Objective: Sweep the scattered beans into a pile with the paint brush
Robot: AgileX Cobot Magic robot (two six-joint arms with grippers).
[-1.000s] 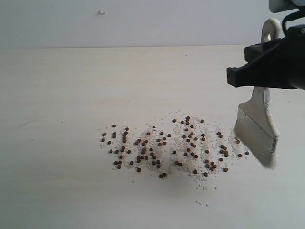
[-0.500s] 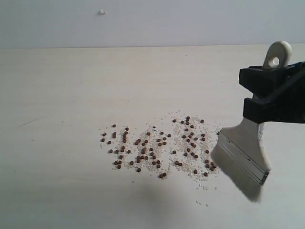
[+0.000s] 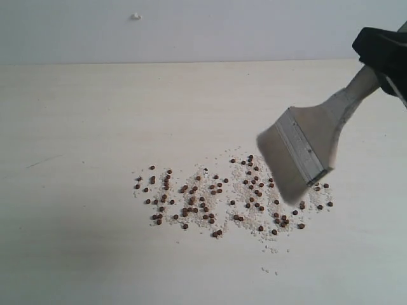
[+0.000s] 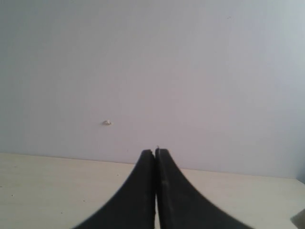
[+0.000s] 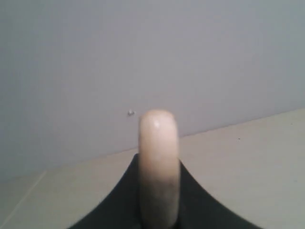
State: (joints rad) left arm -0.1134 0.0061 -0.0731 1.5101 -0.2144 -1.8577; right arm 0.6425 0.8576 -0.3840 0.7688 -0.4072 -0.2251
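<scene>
**Brush swings up and in over the right end of the scatter**

Half a second back the paint brush stood low over the right end of the spread, bristles pointing down. Now it is lifted and tipped, with the handle running up to the right and the bristles aimed down-left over the right-hand beans. The grains that show lie where they lay 1 second ago, so no sweeping stroke seems to have landed yet, and no pile has formed.

The pale wooden table fills most of the exterior view, with a plain grey-white wall behind it.

The brush is the largest loose thing. It should be light, with a stiff handle and ferrule and soft bristles that will splay under pressure. The handle above the ferrule is the place to hold it. The right gripper already has it there, jaws pinching the cream handle near its end. Whether the blurred bristle tips touch the table I cannot tell.

The left gripper has its 2 jaws pressed together on nothing. It faces the wall and does not show in the exterior view.

The beans lie in a wide band across the middle of the table, mixed with whitish crumbs. Being small, round and light, they will likely roll or skip ahead of a fast stroke.

Nothing stands between brush and beans. 1 small speck sits on the wall, well clear.
</scene>
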